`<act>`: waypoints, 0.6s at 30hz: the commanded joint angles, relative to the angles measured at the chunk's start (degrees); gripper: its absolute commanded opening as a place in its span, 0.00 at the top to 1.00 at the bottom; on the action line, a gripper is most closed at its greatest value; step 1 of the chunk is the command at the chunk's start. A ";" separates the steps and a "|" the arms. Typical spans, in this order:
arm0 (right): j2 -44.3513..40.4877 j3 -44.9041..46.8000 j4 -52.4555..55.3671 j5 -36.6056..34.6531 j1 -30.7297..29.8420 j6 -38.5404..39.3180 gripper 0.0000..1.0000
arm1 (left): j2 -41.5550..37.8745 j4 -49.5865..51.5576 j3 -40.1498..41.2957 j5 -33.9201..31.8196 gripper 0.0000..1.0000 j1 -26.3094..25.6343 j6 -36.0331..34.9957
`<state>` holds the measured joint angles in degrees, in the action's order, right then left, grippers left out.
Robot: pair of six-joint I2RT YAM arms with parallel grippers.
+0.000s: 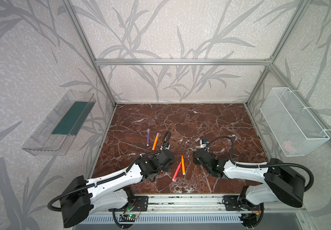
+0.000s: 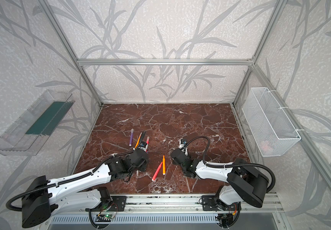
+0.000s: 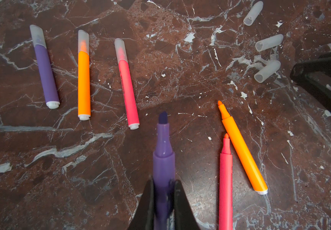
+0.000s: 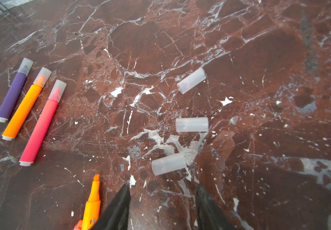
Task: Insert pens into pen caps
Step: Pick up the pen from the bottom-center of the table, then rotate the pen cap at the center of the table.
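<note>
Left tool clamped on uncapped purple pen. Right tool, jaws apart, over tabletop; three loose caps lie just ahead

Both top views look steeply down from high above the near edge of the table — wide enough for its whole surface. Each wrist camera hangs close over the marble, looking forward past its own fingers (dark wedges in the foreground); both wrist views share the three capped pens and the loose caps.
</note>
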<state>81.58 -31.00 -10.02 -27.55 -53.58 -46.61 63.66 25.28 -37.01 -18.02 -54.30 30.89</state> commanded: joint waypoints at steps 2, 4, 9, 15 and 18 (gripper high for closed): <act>2.54 -0.17 -2.11 -0.57 -0.12 -2.19 0.48 | -0.81 0.78 0.63 -1.84 1.00 0.25 0.64; 4.01 -1.00 -2.32 -0.57 -0.04 -2.58 0.48 | -0.98 0.91 0.71 -1.81 1.00 0.25 0.65; 7.09 -2.41 -2.77 0.15 1.06 -3.31 0.49 | -1.78 1.09 0.78 -1.86 1.00 0.25 0.78; 10.89 -3.81 -4.96 3.07 2.67 -2.71 0.49 | -1.48 0.91 0.56 -1.61 1.00 0.40 0.32; 12.55 -5.13 -5.26 4.27 3.00 -2.36 0.50 | -0.93 0.96 0.28 -1.56 1.00 0.42 0.29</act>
<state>92.84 -34.46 -13.91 -24.49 -51.00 -48.86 62.72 25.28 -36.99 -18.06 -54.24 30.83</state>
